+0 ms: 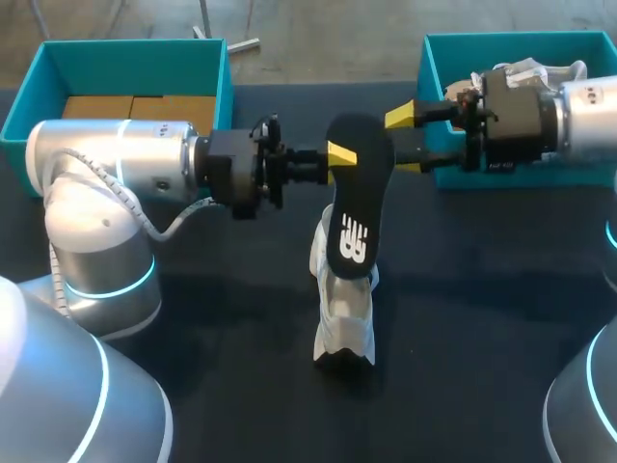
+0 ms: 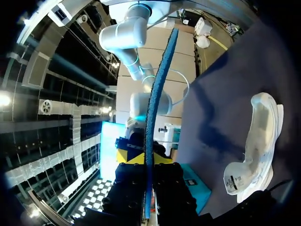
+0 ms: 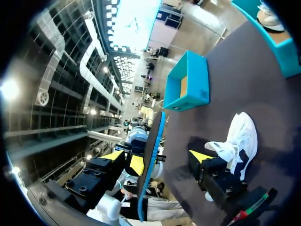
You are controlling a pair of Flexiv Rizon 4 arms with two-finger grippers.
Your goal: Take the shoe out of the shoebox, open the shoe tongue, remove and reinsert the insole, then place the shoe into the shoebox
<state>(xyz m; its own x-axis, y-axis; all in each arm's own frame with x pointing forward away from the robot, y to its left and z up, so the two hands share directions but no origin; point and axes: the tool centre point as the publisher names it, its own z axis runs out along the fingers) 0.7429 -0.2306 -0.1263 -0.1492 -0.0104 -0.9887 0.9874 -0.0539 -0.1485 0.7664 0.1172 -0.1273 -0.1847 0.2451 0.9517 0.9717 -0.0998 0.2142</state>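
Nearest you, the white shoe (image 1: pixel 345 313) lies on the dark worktop (image 1: pixel 241 367), outside both boxes. It looks light and soft-sided, so expect it to slide or tip if nudged. The firmer heel rim is likely the best place to hold it.

Over its opening the black insole (image 1: pixel 355 193) stands nearly upright. You cannot tell whether its lower end touches the shoe. Treat the insole as a thin, light, bendy foam sheet that will buckle if pushed endwise, and pinch it across its flat faces.

Your left end effector (image 1: pixel 337 156) does just that, clamped on the insole's upper part with a finger on each face. Your right end effector (image 1: pixel 405 141) sits by the insole's top end with its fingers wide apart, gripping nothing, one finger close beside the insole.

Farthest off stand the left shoebox (image 1: pixel 24 101) and the right shoebox (image 1: pixel 434 68), the right one with another shoe (image 3: pixel 269 18) inside.
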